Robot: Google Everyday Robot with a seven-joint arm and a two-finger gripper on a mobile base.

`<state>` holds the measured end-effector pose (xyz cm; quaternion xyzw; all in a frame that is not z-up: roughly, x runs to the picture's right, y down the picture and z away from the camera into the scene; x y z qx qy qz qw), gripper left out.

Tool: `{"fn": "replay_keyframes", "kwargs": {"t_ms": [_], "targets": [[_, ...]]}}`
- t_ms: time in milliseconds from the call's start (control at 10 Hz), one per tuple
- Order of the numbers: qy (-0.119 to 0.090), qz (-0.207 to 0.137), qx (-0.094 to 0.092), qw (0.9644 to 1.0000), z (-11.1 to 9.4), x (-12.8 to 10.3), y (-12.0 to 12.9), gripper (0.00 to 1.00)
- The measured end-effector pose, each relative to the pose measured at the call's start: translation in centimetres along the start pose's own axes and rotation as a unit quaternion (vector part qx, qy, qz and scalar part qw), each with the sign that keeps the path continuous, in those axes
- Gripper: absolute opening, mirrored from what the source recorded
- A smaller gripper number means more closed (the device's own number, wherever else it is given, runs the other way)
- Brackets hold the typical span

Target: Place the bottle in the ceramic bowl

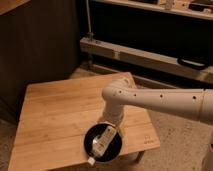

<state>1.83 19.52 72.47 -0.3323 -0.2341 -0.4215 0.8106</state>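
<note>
The wooden table (60, 115) carries the ceramic bowl (90, 141) near its front edge. The gripper (111, 127) sits low at the bowl's far rim. The bottle (101, 144) lies across the bowl, cap overhanging the front rim. Placement appears nearly complete; bottle released.

The place looks like a lab or test area inside a commercial building, not a home. A small wooden table (65, 115) stands alone on a speckled hard floor (175, 135). Behind it runs a long dark counter or bench front (150, 30) with a pale metal rail (145, 55) along its base and a dark wood panel (35, 45) at the left. The end effector (111, 126) of a white robot arm (165, 102) hangs over a black bowl (90, 142) near the table's front edge.
</note>
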Motion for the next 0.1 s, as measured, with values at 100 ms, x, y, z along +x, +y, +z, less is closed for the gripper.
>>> {"fn": "replay_keyframes", "kwargs": {"t_ms": [100], "targets": [[0.000, 0.000, 0.003, 1.0000, 0.02, 0.03, -0.12, 0.80]]}}
